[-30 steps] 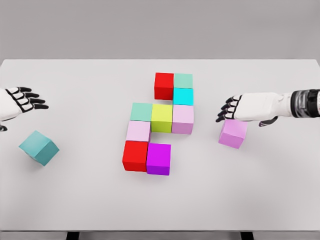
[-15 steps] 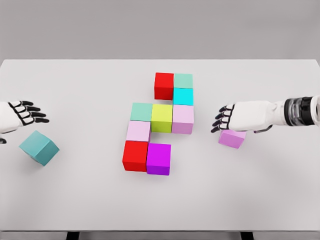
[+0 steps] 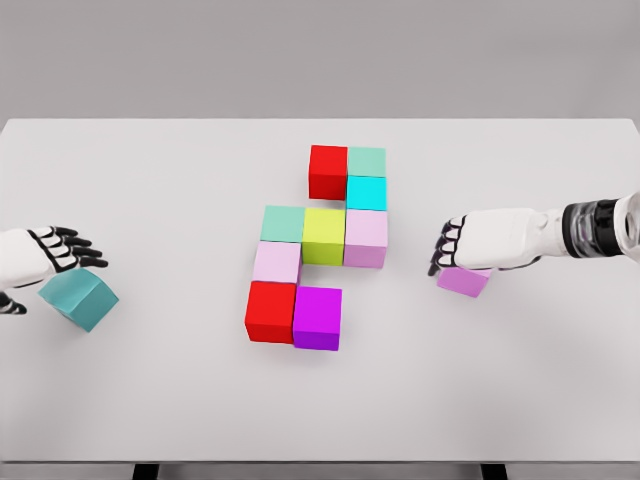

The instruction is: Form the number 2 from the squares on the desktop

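Several cubes form a cluster mid-table: red (image 3: 328,171), mint (image 3: 367,161), cyan (image 3: 367,192), a middle row of mint (image 3: 283,223), yellow-green (image 3: 324,235) and pale pink (image 3: 366,238), then pale pink (image 3: 276,262), red (image 3: 271,311) and magenta (image 3: 318,317). A loose violet cube (image 3: 463,282) lies at the right. My right hand (image 3: 445,251) sits low over it, covering its top, fingers drooping past its left edge; no firm grasp shows. A teal cube (image 3: 80,298) lies at the left, turned at an angle. My left hand (image 3: 76,249) hovers just above its far edge, fingers spread.
The white table (image 3: 180,180) spans the whole view, with its front edge near the bottom of the picture. A grey wall stands behind it. The spot right of the magenta cube is bare tabletop.
My right hand has dropped down and slightly left onto the violet cube, hiding most of it. My left hand has moved down toward the teal cube. No cube has shifted.
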Controlling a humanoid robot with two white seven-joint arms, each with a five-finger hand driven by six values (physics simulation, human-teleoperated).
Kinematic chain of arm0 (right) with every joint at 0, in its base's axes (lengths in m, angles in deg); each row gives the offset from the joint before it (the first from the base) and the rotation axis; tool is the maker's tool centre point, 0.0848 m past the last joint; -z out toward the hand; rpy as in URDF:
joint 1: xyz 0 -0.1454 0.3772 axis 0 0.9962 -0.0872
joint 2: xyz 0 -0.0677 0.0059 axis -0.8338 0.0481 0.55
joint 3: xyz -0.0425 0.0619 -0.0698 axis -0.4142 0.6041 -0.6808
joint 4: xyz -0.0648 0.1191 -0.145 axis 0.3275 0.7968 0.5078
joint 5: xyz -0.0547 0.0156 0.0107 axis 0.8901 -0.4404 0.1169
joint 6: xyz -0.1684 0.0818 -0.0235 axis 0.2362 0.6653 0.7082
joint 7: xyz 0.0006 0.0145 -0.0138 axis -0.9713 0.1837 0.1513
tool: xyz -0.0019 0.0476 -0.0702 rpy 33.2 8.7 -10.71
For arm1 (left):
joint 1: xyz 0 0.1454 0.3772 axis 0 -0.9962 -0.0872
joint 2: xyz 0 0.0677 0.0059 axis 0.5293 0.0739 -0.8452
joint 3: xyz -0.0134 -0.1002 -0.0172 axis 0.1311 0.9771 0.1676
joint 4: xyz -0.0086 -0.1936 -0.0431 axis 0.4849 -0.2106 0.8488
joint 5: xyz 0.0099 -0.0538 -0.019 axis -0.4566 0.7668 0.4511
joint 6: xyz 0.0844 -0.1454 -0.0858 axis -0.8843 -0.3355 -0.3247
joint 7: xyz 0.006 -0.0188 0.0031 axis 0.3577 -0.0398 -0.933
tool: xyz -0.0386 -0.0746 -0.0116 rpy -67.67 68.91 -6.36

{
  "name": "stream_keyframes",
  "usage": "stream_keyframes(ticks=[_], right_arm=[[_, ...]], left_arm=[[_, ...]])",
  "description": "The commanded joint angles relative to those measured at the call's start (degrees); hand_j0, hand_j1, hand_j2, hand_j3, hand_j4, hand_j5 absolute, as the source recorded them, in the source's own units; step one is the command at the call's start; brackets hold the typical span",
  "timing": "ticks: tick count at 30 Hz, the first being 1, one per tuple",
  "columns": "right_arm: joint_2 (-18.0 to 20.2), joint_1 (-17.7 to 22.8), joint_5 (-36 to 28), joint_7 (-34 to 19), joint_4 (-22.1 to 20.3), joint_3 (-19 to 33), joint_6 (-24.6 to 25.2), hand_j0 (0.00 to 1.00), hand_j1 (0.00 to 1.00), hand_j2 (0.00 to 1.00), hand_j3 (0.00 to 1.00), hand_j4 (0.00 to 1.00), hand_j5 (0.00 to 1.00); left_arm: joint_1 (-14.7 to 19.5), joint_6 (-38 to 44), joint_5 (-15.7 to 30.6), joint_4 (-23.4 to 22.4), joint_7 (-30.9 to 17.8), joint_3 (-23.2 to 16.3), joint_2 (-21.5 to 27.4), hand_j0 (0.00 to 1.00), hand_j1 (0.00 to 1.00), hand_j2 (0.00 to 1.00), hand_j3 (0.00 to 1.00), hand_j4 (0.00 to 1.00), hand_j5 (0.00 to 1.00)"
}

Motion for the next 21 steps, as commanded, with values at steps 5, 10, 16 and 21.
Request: stream_keyframes(ticks=[5, 10, 16, 21], right_arm=[[0.07, 0.0, 0.71, 0.02, -0.01, 0.02, 0.1, 0.75, 0.75, 0.75, 0.75, 0.75, 0.75], [0.16, 0.0, 0.79, 0.02, -0.01, 0.02, 0.1, 0.69, 0.69, 0.69, 0.69, 0.69, 0.69], [0.34, 0.0, 0.71, 0.02, -0.01, 0.29, 0.1, 0.64, 0.64, 0.64, 0.64, 0.64, 0.64], [2.18, -0.09, 0.18, -0.07, -1.59, 0.73, 0.1, 0.64, 0.64, 0.64, 0.64, 0.64, 0.64]], left_arm=[[-0.8, 0.02, 2.02, -0.16, -0.02, -0.39, -1.29, 1.0, 1.0, 1.0, 1.0, 1.0, 1.0], [-0.8, 0.02, 2.64, -0.33, -0.02, -0.39, -1.82, 1.0, 1.0, 1.0, 1.0, 1.0, 1.0], [-0.8, 0.02, 2.55, -0.33, -0.02, -0.74, -2.96, 1.0, 1.0, 1.0, 1.0, 1.0, 1.0], [-0.8, 0.02, 2.46, -0.33, -0.11, -0.74, -3.31, 1.0, 1.0, 1.0, 1.0, 1.0, 1.0]])
